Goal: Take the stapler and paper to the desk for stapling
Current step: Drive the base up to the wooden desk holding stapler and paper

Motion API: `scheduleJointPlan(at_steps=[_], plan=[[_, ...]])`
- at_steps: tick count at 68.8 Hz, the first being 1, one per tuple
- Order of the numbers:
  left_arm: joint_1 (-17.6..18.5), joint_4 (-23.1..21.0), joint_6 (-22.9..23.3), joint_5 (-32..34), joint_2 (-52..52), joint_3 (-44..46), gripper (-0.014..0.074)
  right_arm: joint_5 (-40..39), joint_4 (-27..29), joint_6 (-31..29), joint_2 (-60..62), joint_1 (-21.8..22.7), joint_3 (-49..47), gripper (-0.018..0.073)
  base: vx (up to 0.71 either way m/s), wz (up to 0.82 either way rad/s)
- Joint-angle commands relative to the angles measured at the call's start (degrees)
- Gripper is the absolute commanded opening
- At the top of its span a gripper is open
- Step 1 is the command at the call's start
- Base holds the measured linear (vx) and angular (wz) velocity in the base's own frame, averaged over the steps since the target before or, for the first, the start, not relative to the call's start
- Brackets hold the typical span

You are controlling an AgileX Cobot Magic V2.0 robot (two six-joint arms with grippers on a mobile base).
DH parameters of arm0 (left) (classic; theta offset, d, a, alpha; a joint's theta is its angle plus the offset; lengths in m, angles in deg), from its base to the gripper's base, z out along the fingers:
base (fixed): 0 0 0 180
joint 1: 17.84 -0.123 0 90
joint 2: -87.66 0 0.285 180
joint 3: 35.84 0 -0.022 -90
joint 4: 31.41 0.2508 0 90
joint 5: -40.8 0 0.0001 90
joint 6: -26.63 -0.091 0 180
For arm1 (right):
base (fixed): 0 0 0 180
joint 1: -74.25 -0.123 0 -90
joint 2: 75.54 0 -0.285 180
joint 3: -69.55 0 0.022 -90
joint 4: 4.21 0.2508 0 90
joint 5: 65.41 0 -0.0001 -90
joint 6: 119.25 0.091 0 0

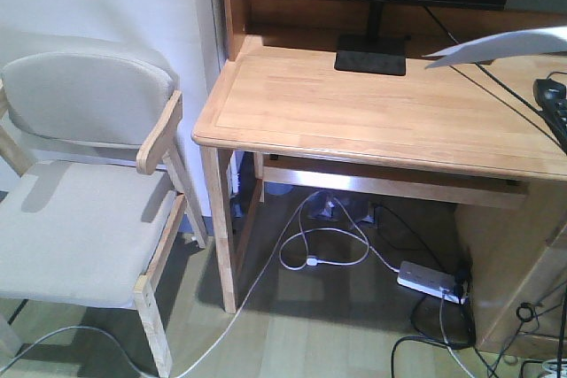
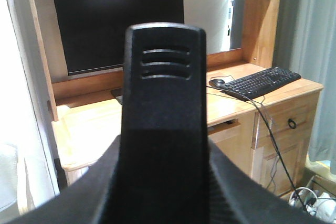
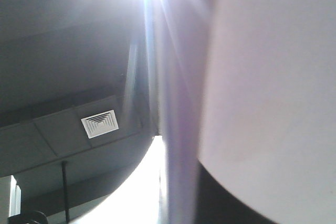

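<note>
Stapler [image 2: 164,87] clamped upright in left gripper [image 2: 165,153]; paper [image 1: 505,44] held aloft.

Premises: an office or study room. Evidence: a light wooden desk [image 1: 354,112] with a fitted drawer [image 2: 286,124] carries a dark monitor [image 2: 118,27], a black keyboard [image 2: 262,81] and a mouse [image 2: 217,82]. A padded wooden armchair [image 1: 80,201] stands beside it. A power strip [image 1: 430,281] and loose cables [image 1: 306,245] lie on the wood-look floor [image 1: 292,334] beneath. Grey curtain [image 2: 315,51] to one side; slatted ceiling vent [image 3: 100,123] overhead.
</note>
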Motion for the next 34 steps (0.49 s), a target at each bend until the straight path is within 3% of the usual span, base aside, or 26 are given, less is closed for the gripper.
scheduleJointPlan(at_steps=[1,34], plan=[[0.09,0.16,0.12,6.56,1.05,1.42,-0.0006,-2.03,-0.25,-0.40,-0.56,-0.11,-1.74,-0.0010,0.10,0.01],[0.09,0.22,0.12,6.56,1.25,1.42,-0.0006,-2.03,-0.29,-0.40,-0.29,-0.11,-1.74,-0.0010,0.04,-0.02]])
